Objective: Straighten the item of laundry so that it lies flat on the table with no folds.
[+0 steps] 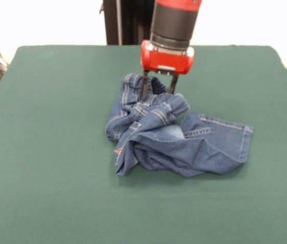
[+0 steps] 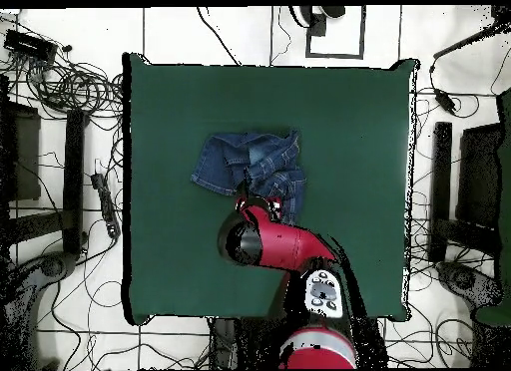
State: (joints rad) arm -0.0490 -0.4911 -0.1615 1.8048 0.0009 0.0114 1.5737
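In the front view, the green worktop spans the frame, and its left portion carries nothing. The jeans lie bunched near the centre of the worktop, slightly toward the far edge. The left part of the garment is a crumpled mound of overlapping folds with tan stitching visible. One leg extends to the right and lies flatter, ending in a hemmed edge. The red and black arm descends from above over the far side of the mound. The pincer stands with its two dark fingers apart, their tips down at the folded denim at the rear of the heap; whether cloth is caught between them cannot be determined. In the overhead view, the jeans sit near mid-worktop, with the pincer at their edge nearest the robot base.
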